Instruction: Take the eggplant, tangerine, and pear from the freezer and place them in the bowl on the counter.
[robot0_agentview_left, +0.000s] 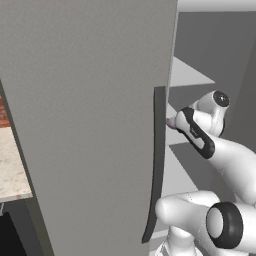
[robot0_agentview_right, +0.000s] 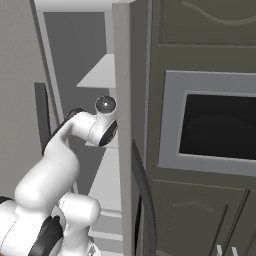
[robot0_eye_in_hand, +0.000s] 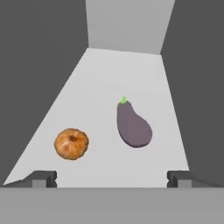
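Note:
My gripper (robot0_eye_in_hand: 111, 178) is open inside the freezer (robot0_agentview_left: 90, 125), its two dark fingertips (robot0_eye_in_hand: 43, 177) wide apart at the near edge of a pale shelf (robot0_eye_in_hand: 105, 83). The eggplant (robot0_eye_in_hand: 132, 124), dark purple with a green stem cap pointing away, lies ahead and slightly right of centre. The tangerine (robot0_eye_in_hand: 71, 143) rests closer, ahead of the left fingertip. Nothing is between the fingers. The white arm (robot0_agentview_left: 220, 150) reaches past the door edge onto a middle shelf. The pear and the bowl are out of view. A strip of the beige counter (robot0_agentview_left: 12, 165) shows at far left.
A closed grey door with its long dark handle (robot0_agentview_left: 157, 165) stands close to the left of the arm. A second grey panel with a dark handle (robot0_agentview_right: 142, 200) flanks the arm's right. Dark cabinets with a built-in oven (robot0_agentview_right: 215, 125) lie beyond. Dark side walls (robot0_eye_in_hand: 197, 87) hem the shelf.

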